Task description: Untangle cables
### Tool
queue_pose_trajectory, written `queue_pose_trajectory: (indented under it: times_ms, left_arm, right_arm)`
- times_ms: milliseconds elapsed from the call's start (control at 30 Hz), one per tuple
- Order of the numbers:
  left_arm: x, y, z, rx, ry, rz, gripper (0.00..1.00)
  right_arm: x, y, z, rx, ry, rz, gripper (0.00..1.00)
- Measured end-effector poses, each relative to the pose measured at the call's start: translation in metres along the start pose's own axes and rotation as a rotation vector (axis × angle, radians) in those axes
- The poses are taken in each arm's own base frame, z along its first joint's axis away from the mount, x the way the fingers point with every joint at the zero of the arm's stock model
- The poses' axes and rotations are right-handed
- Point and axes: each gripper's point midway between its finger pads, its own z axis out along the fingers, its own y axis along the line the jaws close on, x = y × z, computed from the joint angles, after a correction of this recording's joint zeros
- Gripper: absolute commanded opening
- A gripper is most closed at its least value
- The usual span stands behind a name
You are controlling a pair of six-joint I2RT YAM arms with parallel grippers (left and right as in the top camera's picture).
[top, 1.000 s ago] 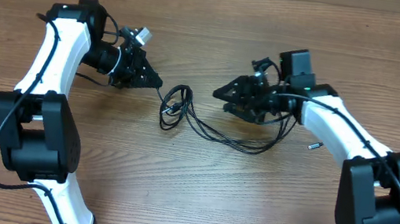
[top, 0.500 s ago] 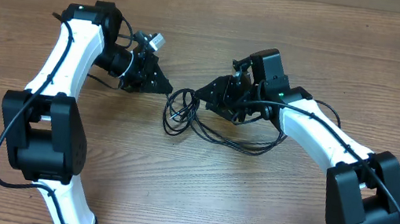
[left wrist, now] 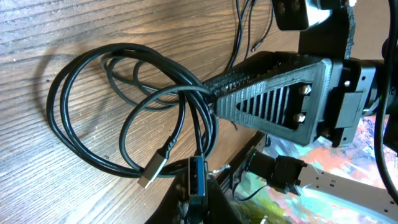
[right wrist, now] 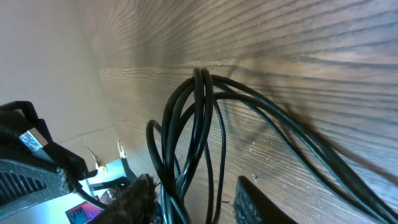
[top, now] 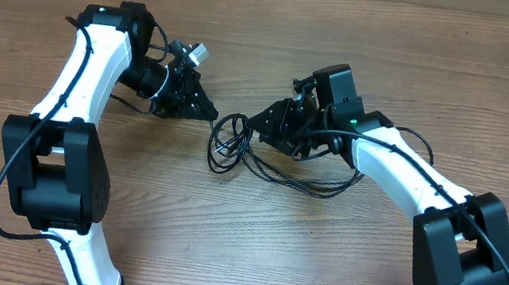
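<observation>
Table point(top: 446, 80): wood; cables point(top: 229, 144) hang above mid-table in a loose coil, with strands trailing right.
Change: both arms have closed in on the coil, which has shifted slightly right.
Left gripper point(top: 210, 114): jaws together at the coil's left edge; you cannot tell if a strand is pinched.
Right gripper point(top: 256, 121): jaws apart, strands between them.
Meaning: once the right clamps, you can likely pull the loops apart.
</observation>
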Motion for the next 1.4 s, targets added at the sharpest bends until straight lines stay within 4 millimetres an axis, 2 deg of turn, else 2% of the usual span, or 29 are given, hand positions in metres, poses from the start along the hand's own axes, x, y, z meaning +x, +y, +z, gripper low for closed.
queue_pose_trajectory:
  times_ms: [167,400,667,1033,1267,1300,1400]
  left_arm:
    - [0.001,-0.002,0.004,-0.005,0.011,0.008,0.04]
    - [0.003,0.000,0.008,-0.035,0.025,0.021,0.04]
    - [0.002,0.003,0.008,-0.050,0.022,0.028,0.04]
    - [-0.008,0.005,0.014,-0.090,0.002,0.082,0.04]
    - [-0.015,0.016,0.025,-0.198,-0.009,0.072,0.04]
    - [-0.015,0.021,0.027,-0.221,-0.008,0.059,0.09]
    - [-0.013,0.031,0.031,-0.273,-0.005,0.032,0.33]
  right_arm:
    - [0.003,0.001,0.002,0.002,0.005,-0.005,0.38]
    - [0.007,0.004,0.006,0.004,0.012,-0.020,0.18]
    - [0.007,0.004,0.006,0.005,0.012,-0.020,0.04]
    - [0.007,0.003,0.006,0.008,0.010,0.005,0.04]
    - [0.008,0.003,0.006,0.008,0.012,0.060,0.04]
    - [0.008,0.003,0.006,0.008,0.012,0.076,0.04]
    - [0.008,0.003,0.006,0.007,0.014,0.111,0.04]
